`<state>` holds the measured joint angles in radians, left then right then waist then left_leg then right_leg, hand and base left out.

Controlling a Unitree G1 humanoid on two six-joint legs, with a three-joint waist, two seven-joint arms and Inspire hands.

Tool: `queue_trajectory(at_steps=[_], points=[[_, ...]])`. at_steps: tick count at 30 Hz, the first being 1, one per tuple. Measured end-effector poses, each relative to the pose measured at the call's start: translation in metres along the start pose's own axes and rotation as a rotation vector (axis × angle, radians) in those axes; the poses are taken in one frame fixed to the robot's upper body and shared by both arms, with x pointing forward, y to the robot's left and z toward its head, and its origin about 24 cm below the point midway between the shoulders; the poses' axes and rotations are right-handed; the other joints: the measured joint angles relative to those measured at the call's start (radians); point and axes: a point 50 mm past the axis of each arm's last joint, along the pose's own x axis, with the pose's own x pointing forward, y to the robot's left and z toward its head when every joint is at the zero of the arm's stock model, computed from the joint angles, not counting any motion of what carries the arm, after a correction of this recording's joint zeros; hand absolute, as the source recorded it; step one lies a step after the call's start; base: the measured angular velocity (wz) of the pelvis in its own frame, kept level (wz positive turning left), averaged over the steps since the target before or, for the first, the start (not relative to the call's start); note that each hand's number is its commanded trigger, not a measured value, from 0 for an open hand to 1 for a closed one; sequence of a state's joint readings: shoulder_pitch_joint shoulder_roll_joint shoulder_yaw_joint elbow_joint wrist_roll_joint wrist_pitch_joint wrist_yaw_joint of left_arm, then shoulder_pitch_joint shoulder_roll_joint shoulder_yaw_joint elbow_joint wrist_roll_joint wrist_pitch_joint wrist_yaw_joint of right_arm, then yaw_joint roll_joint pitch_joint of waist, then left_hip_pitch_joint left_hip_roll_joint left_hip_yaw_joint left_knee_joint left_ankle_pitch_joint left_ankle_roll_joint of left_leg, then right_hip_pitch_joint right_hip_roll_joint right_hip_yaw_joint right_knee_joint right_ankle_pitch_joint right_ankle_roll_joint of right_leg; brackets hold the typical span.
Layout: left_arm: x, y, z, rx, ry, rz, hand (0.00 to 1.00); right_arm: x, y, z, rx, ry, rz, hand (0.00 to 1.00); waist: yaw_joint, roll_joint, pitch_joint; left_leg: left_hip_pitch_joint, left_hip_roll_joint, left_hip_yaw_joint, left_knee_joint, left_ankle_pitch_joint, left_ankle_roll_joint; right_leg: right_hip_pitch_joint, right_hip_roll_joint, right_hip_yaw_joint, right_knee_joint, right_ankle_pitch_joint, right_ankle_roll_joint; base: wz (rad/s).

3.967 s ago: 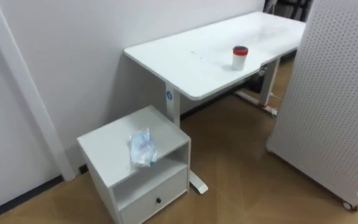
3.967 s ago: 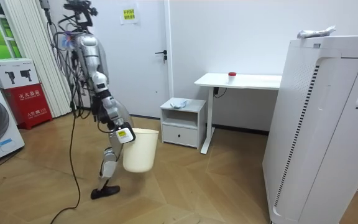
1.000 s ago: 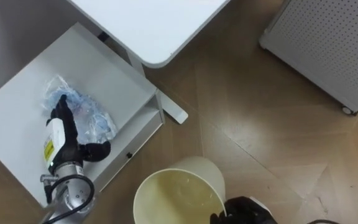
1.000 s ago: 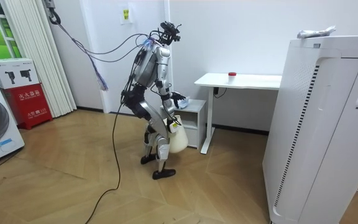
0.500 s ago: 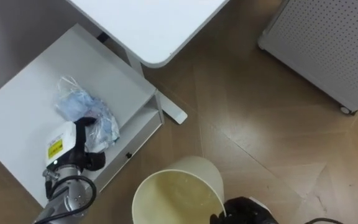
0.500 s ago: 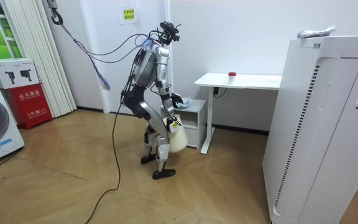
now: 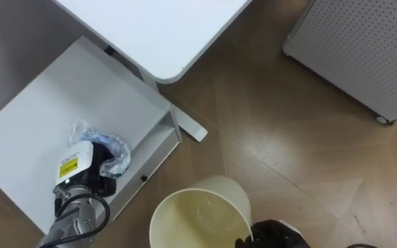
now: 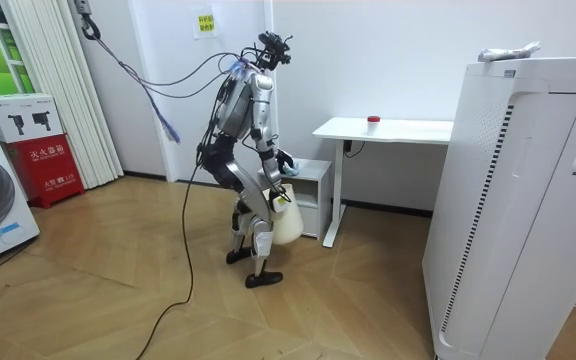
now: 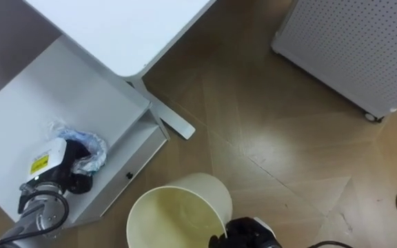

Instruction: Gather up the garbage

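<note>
The garbage is a crumpled clear and blue plastic bag (image 7: 114, 153) on top of a low white cabinet (image 7: 40, 124). My left hand (image 7: 81, 169) lies on the bag near the cabinet's front edge, its dark fingers curled into the plastic and bunching it. Seen from the right eye, the same hand (image 9: 50, 164) clutches the bag (image 9: 88, 150). A cream waste bin (image 7: 209, 186) hangs open-mouthed below and to the right of the cabinet. My right hand (image 7: 271, 234) grips the bin's rim at the lower edge. In the room view I stand bent forward at the cabinet (image 8: 308, 172).
A white desk (image 7: 150, 27) stands beside the cabinet; its foot (image 7: 193, 129) lies on the wooden floor. A white perforated panel on castors (image 7: 364, 48) is at the right. The cabinet has an open shelf and a drawer (image 7: 147, 172). A tall white appliance (image 8: 518, 200) fills the room view's right.
My left hand's fingers have curled from straight into the bag and drawn it toward the cabinet's front edge. The bin and right hand have stayed put.
</note>
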<state>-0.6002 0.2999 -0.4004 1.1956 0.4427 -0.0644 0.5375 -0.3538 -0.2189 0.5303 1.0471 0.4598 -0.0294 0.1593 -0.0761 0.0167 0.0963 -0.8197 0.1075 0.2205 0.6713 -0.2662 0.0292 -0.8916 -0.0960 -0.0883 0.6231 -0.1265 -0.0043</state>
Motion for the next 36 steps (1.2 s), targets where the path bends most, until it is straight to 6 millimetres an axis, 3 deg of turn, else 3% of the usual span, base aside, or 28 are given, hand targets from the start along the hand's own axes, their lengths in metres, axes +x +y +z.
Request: queue_trajectory(at_steps=[6, 15, 18, 19, 20, 23, 29, 36], points=[[-0.004, -0.007, 0.001, -0.044, 0.011, -0.017, 1.0, 0.001, 0.0, 0.003, -0.01, -0.007, -0.011, 1.0, 0.001, -0.001, -0.0003, 0.015, 0.001, 0.011, -0.006, 0.0, 0.001, 0.009, -0.002, 0.003, 0.0, 0.001, 0.001, -0.03], [-0.038, -0.054, 0.021, -0.281, -0.036, -0.245, 1.0, 0.001, 0.002, 0.003, -0.037, -0.028, -0.002, 1.0, 0.0, -0.009, -0.0054, 0.038, -0.001, 0.029, -0.022, 0.0, 0.0, 0.016, -0.009, -0.002, -0.004, 0.001, -0.001, -0.03], [-0.052, -0.066, 0.022, -0.356, -0.052, -0.324, 1.0, 0.0, -0.001, -0.003, -0.033, -0.015, -0.017, 1.0, 0.004, -0.019, -0.0129, 0.04, -0.002, 0.028, -0.031, 0.002, -0.001, 0.021, -0.008, -0.005, -0.02, 0.004, -0.001, -0.02], [-0.056, -0.068, 0.019, -0.389, -0.039, -0.349, 1.0, -0.001, -0.001, -0.006, -0.03, -0.008, -0.013, 1.0, 0.011, -0.024, -0.0194, 0.04, -0.004, 0.026, -0.038, 0.003, -0.001, 0.021, -0.008, -0.006, -0.021, 0.004, -0.001, 0.04], [-0.059, -0.07, 0.016, -0.408, -0.029, -0.375, 1.0, -0.002, 0.0, -0.012, -0.021, 0.003, -0.013, 1.0, 0.015, -0.027, -0.0332, 0.041, -0.006, 0.023, -0.045, 0.004, -0.002, 0.022, -0.01, -0.008, -0.024, 0.004, -0.001, 0.07], [-0.073, -0.08, 0.01, -0.433, -0.016, -0.426, 1.0, -0.006, -0.002, -0.024, -0.003, 0.025, -0.023, 1.0, 0.021, -0.039, -0.0516, 0.074, -0.022, 0.025, -0.078, 0.02, 0.002, 0.048, -0.022, -0.013, -0.042, 0.006, 0.003, 0.1], [-0.09, -0.093, 0.004, -0.501, 0.027, -0.514, 1.0, -0.011, -0.002, -0.039, 0.035, 0.049, -0.035, 1.0, 0.059, -0.043, -0.0572, 0.134, -0.032, 0.025, -0.137, 0.032, 0.006, 0.115, -0.027, -0.025, -0.101, 0.02, 0.014, 0.03], [-0.104, -0.091, 0.005, -0.617, 0.0, -0.574, 1.0, -0.014, -0.001, -0.042, 0.032, 0.041, -0.025, 1.0, 0.067, -0.042, -0.0573, 0.132, -0.034, 0.025, -0.158, 0.038, 0.009, 0.114, -0.027, -0.024, -0.124, 0.027, 0.02, 0.0]])
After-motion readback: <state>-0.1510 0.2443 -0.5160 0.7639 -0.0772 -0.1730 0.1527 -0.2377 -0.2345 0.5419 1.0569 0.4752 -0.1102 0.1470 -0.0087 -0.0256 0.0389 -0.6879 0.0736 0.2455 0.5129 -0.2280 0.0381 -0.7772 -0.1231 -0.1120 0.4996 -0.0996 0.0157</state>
